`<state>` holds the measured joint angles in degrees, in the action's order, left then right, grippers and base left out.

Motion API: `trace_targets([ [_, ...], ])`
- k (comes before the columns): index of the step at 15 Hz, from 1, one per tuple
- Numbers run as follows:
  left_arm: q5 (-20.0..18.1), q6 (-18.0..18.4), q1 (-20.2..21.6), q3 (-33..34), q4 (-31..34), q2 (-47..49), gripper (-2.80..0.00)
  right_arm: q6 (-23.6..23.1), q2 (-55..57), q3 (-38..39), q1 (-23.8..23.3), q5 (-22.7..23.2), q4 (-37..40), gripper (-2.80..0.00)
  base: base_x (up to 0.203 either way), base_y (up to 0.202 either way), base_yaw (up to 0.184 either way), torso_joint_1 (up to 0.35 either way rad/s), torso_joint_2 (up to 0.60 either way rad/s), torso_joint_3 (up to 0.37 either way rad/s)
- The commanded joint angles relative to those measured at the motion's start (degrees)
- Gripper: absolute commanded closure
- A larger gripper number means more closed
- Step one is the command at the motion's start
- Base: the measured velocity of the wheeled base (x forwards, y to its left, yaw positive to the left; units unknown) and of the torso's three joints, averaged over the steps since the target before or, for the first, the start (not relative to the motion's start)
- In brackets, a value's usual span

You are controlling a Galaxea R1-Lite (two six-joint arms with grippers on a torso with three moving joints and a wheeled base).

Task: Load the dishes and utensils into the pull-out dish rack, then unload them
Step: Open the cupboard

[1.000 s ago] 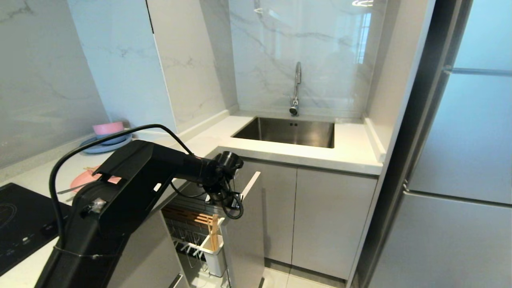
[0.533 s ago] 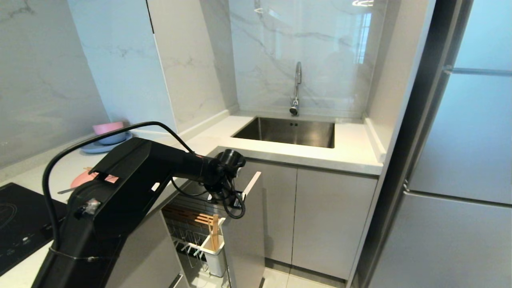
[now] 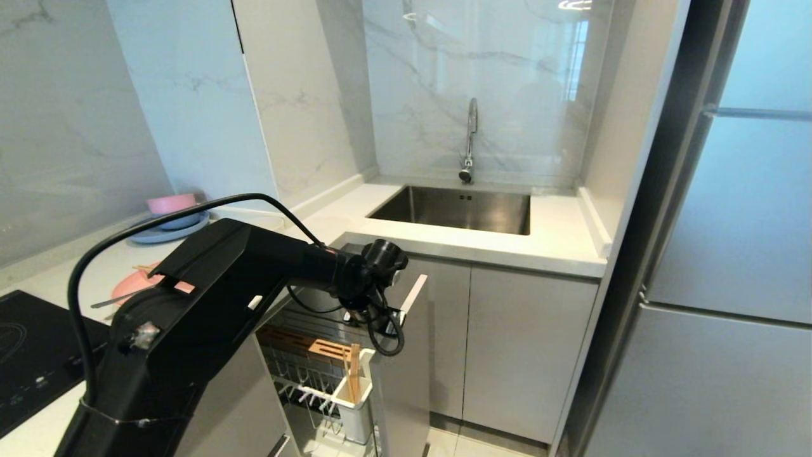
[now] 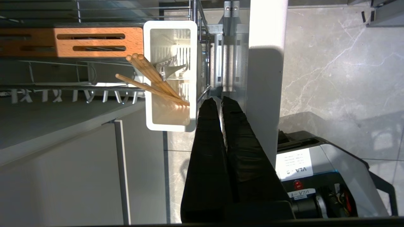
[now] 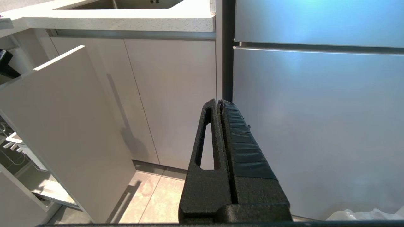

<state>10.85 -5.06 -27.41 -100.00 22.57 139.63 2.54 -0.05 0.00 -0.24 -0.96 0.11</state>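
The pull-out dish rack (image 3: 298, 365) stands drawn out of the cabinet below the counter. Its wooden strip (image 4: 94, 41) and white cutlery box (image 4: 170, 124) are in the left wrist view. Wooden chopsticks (image 3: 353, 373) (image 4: 151, 80) lean in that box. My left gripper (image 4: 217, 99) is shut on nothing, pointing down just inside the pale drawer front (image 4: 266, 78) (image 3: 406, 381), between it and the box. A pink plate (image 3: 127, 289) lies on the counter at left, with a slim grey handle (image 3: 104, 302) beside it. Parked low, my right gripper (image 5: 219, 101) is shut.
The sink (image 3: 457, 209) and faucet (image 3: 469, 139) are at the back. A fridge (image 3: 729, 254) fills the right. A black hob (image 3: 32, 355) is at front left. A pink bowl on a blue plate (image 3: 171, 209) sits by the wall. My base (image 4: 315, 176) is beside the drawer.
The drawer front and rack have slid further out of the cabinet, and my left arm has moved with them. The right arm has stayed still.
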Motion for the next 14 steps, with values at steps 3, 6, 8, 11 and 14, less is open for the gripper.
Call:
trace_targets([
  [3,0.57,0.07,-2.44,0.07,0.11,-0.15,0.00,0.01,0.05,0.09,-0.02,0.00,-0.02,0.00,0.000,0.000,0.000,0.000,0.00,0.000],
  [6,0.48,-0.10,-3.51,0.07,0.11,-0.06,0.00,0.01,0.05,0.09,0.07,0.00,0.07,0.00,0.000,0.000,0.000,0.000,0.00,0.000],
  [8,0.48,-0.21,-4.26,0.06,0.05,-0.06,0.00,0.01,0.05,0.09,-0.02,0.00,-0.02,0.00,0.000,0.000,0.000,0.000,0.00,0.000],
  [11,0.40,-0.17,-5.50,-0.02,0.02,0.03,0.00,0.01,0.05,0.09,-0.02,0.00,0.07,0.00,0.000,0.000,0.000,0.000,0.00,0.000],
  [14,0.31,-0.10,-6.90,-0.02,0.01,0.14,0.00,0.01,0.05,0.09,-0.02,0.00,-0.01,0.00,0.000,0.000,0.000,0.000,0.00,0.000],
])
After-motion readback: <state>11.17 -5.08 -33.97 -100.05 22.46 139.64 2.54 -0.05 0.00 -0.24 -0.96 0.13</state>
